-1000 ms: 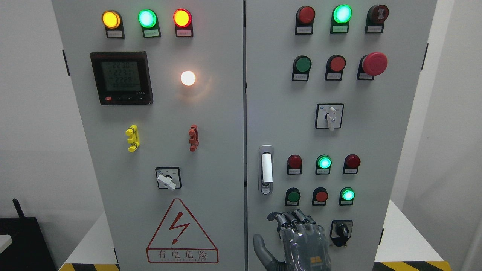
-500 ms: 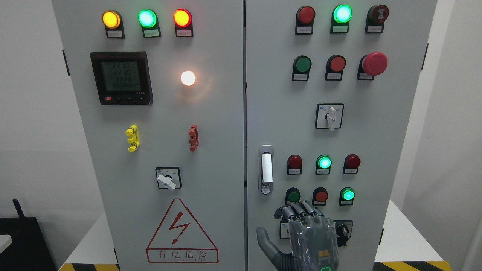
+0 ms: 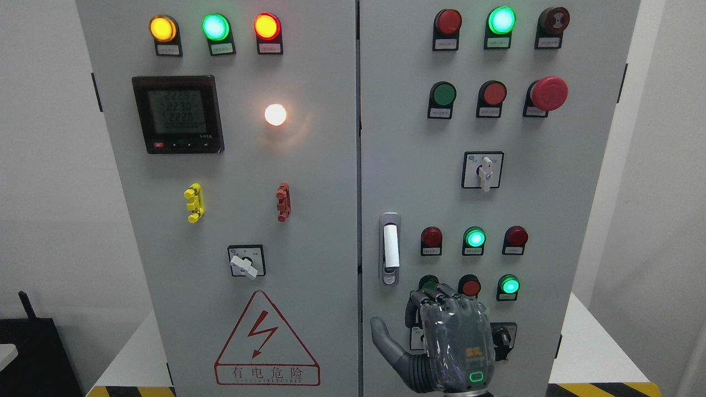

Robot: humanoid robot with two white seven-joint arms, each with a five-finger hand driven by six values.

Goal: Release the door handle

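- Handle sits upright in its metal plate near the left edge of the right cabinet door, with nothing touching it.
- Right hand hangs below and to the right of the handle, clear of it, back of the hand toward the camera; fingers are curled and grip nothing, thumb stuck out to the left.
- Left hand does not show.
- Release looks not done yet.
- Knuckles cover part of the lower green button and sit just beside the red button; a forward drift could press one.
- Black knob switch is partly hidden behind the hand, so a sideways swing might turn it.
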